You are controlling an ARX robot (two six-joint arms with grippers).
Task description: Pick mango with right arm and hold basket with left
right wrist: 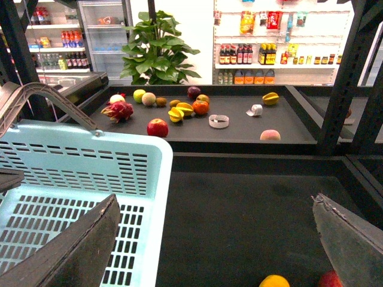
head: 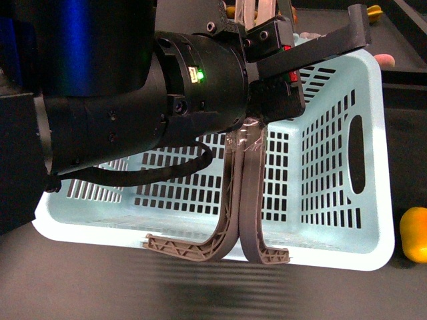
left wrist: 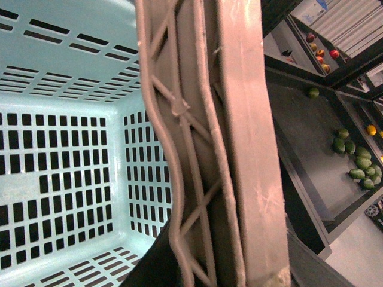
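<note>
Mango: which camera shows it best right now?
Front view: the mango lies right of the basket, mostly visible though cut by the frame edge. Right wrist view shows only a yellow-orange sliver at its frame edge, probably the mango. Left wrist view: not identifiable.

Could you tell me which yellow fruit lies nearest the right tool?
The mango, on the near surface by the right tool; the ridged yellow ones lie on the far shelf.
</note>
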